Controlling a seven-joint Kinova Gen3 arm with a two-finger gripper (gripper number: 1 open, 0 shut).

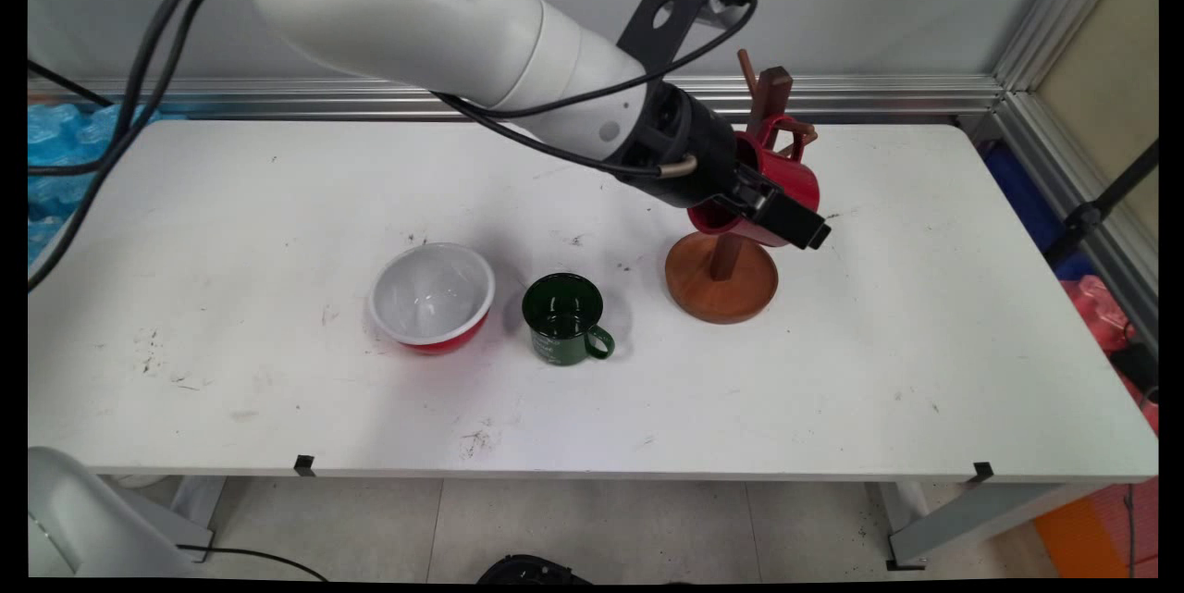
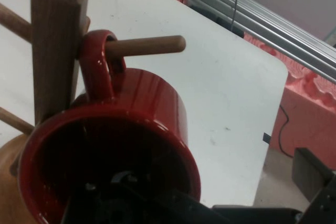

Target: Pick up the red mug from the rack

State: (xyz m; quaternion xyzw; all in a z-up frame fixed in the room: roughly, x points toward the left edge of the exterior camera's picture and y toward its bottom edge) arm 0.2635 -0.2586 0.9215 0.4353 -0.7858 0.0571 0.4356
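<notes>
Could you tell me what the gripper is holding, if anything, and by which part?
The gripper holds nothing; its open fingers are at the rim of the red mug, whose handle is looped over the rack's peg.

arm (image 1: 416, 15): glossy white, thick rounded links meeting at smooth ring seams
wrist (image 1: 680, 144): black cylindrical section just behind the gripper, with a short metal-coloured stub on its side
gripper (image 1: 786, 221): black, blocky linkage
bracket (image 1: 671, 15): flat black plate with a round hole, above and behind the gripper
cables (image 1: 139, 75): black, several, running along the white links to the bracket and wrist
</notes>
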